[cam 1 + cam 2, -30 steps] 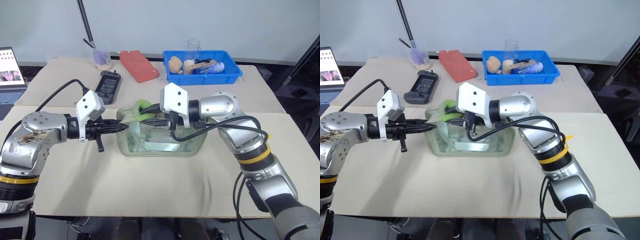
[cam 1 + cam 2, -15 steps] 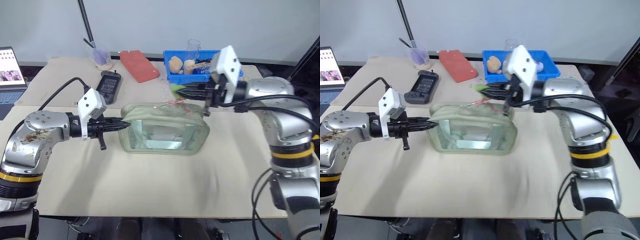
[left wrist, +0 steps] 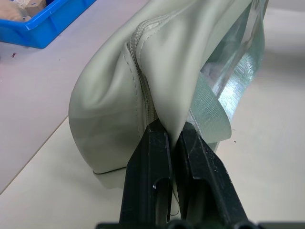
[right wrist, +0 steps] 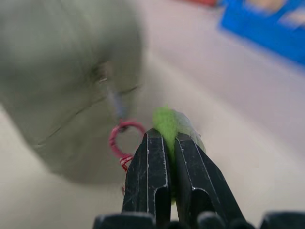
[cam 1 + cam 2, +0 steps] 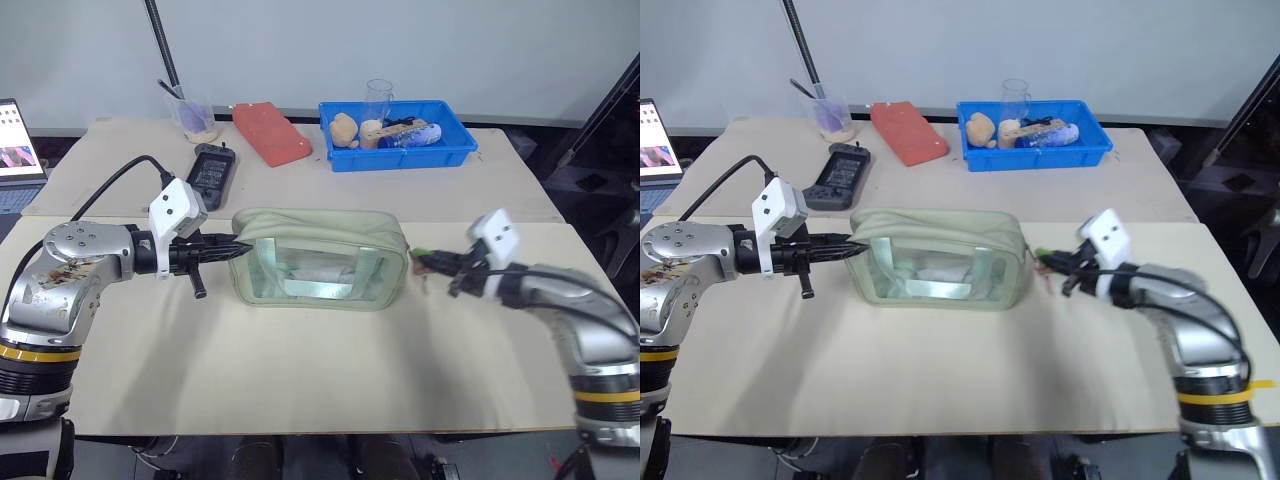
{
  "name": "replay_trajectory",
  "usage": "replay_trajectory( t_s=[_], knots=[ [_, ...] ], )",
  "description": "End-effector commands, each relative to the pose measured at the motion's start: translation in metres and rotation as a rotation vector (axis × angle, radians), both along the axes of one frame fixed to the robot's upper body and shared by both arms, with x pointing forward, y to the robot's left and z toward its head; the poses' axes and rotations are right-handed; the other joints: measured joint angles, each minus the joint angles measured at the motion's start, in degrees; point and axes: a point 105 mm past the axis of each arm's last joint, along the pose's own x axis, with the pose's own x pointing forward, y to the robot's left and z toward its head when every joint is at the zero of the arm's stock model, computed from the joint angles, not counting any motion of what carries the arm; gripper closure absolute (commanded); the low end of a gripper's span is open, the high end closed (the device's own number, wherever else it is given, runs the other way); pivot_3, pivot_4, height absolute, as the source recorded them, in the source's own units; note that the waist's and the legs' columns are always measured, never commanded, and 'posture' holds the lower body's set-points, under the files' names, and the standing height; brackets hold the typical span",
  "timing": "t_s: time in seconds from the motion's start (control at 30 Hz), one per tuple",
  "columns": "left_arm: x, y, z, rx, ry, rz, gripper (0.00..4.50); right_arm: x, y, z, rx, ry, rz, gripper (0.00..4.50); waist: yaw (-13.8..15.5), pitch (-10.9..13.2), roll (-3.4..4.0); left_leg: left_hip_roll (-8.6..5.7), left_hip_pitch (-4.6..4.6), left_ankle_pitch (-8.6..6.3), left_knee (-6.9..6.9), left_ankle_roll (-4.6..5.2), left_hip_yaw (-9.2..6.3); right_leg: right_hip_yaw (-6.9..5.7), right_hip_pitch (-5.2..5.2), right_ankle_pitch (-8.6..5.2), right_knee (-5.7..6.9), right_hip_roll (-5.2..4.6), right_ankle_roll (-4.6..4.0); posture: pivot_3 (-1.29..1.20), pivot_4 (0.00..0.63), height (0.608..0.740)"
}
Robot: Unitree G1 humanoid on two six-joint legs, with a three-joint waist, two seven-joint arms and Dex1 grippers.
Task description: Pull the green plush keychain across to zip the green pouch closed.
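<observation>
One second ago the right gripper [image 4: 162, 157] worked at the green pouch's [image 5: 320, 255] left end; now, clenched on the green plush keychain [image 4: 167, 125], it sits past the right end. The zip appears closed. The left gripper [image 3: 169, 138] pinches the pouch's left end.

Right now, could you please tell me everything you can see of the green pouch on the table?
The green pouch is a pale sage-green, boxy bag with soft fabric trim and clear plastic side panels. It sits upright on the table, and its top looks zipped shut. The left gripper pinches a fold of fabric at one end, its fingers shut on it. At the other end, the right gripper holds the green plush keychain, joined to the zipper pull by a red ring.
</observation>
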Motion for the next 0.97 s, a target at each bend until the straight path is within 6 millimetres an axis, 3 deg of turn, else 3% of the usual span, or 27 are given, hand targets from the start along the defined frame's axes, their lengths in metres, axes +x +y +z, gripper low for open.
replay_trajectory(
  t_s=[0.03, 0.13, 0.23, 0.3, 0.33, 0.43, 0.57, 0.6, 0.67, 0.83, 0.97],
  knots=[
    [0.001, -0.001, 0.005, 0.005, -0.033, 0.005, 4.50, 0.002, 0.015, 0.001, 0.025, -0.027, 0.002, 4.47, 0.2, 0.0, 0.00, 0.00, 0.00, 0.00, 0.00, 0.00, 0.00, 0.00, 0.01, -0.01, -0.01, -0.01, -0.02, 0.00, 0.150, 0.740],
    [0.002, -0.002, 0.004, 0.004, -0.038, 0.005, 4.50, 0.002, 0.022, -0.010, 0.012, -0.011, 0.015, 4.47, 0.4, 0.0, 0.00, -0.01, -0.02, 0.00, 0.03, 0.00, 0.01, 0.00, 0.04, -0.03, -0.06, -0.02, -0.07, 0.00, 0.150, 0.740],
    [0.001, 0.000, 0.009, -0.015, -0.054, 0.005, 4.50, 0.009, 0.002, 0.004, -0.026, -0.047, -0.009, 4.47, 0.5, 0.0, 0.00, -0.03, -0.02, 0.00, 0.03, 0.00, 0.02, 0.00, 0.04, -0.06, -0.07, -0.04, -0.15, 0.00, 0.150, 0.740],
    [-0.001, 0.002, 0.015, -0.036, -0.062, 0.000, 3.70, 0.010, -0.008, 0.017, -0.039, -0.065, -0.002, 3.67, 0.5, 0.0, 0.00, -0.05, -0.04, 0.00, 0.03, -0.01, 0.03, 0.00, 0.03, -0.09, -0.07, -0.07, -0.21, 0.00, 0.150, 0.740],
    [-0.001, 0.005, 0.021, -0.063, -0.053, 0.004, 3.43, 0.009, -0.014, 0.030, -0.057, -0.077, 0.027, 3.41, 0.5, 0.0, 0.00, -0.05, -0.04, 0.00, 0.04, 0.00, 0.03, 0.00, 0.03, -0.09, -0.07, -0.07, -0.21, 0.00, 0.150, 0.740],
    [-0.001, 0.019, 0.038, -0.122, -0.058, 0.040, 2.03, 0.002, -0.026, 0.067, -0.107, -0.105, 0.104, 2.36, 0.4, 0.0, 0.04, -0.03, -0.03, 0.00, 0.03, 0.00, 0.03, 0.00, 0.00, -0.10, -0.07, -0.05, -0.21, 0.00, 0.150, 0.740],
    [-0.005, 0.034, 0.056, -0.158, -0.052, 0.077, 0.19, -0.011, -0.025, 0.105, -0.105, -0.125, 0.189, 0.96, 0.1, 0.0, 0.04, 0.03, -0.01, 0.00, -0.02, 0.00, 0.00, 0.00, -0.02, -0.12, -0.06, 0.03, -0.17, 0.00, 0.150, 0.740],
    [-0.006, 0.039, 0.060, -0.167, -0.047, 0.087, 0.00, -0.014, -0.022, 0.113, -0.096, -0.129, 0.211, 0.63, 0.0, 0.0, 0.04, 0.04, 0.00, -0.01, -0.06, 0.00, 0.00, 0.00, -0.02, -0.13, -0.08, 0.03, -0.18, 0.00, 0.150, 0.740],
    [-0.009, 0.050, 0.070, -0.171, -0.040, 0.117, 0.00, -0.026, -0.014, 0.133, -0.058, -0.133, 0.276, 0.02, 0.0, 0.0, 0.04, 0.03, -0.01, -0.01, -0.07, 0.00, 0.01, 0.00, -0.07, -0.14, -0.05, 0.02, -0.20, 0.00, 0.150, 0.740],
    [-0.014, 0.064, 0.087, -0.183, -0.046, 0.141, 0.00, -0.050, 0.008, 0.160, 0.028, -0.142, 0.389, 0.02, 0.3, 0.1, 0.05, 0.03, -0.02, -0.02, -0.08, -0.01, 0.02, 0.00, -0.07, -0.17, -0.08, -0.02, -0.28, 0.00, 0.150, 0.740],
    [-0.014, 0.063, 0.087, -0.179, -0.046, 0.134, 0.00, -0.049, 0.014, 0.162, 0.036, -0.163, 0.377, 0.02, 0.6, 0.0, 0.04, 0.01, -0.03, -0.11, -0.08, -0.16, 0.05, -0.02, -0.05, -0.17, -0.12, -0.09, -0.29, 0.00, 0.150, 0.740]
  ],
)
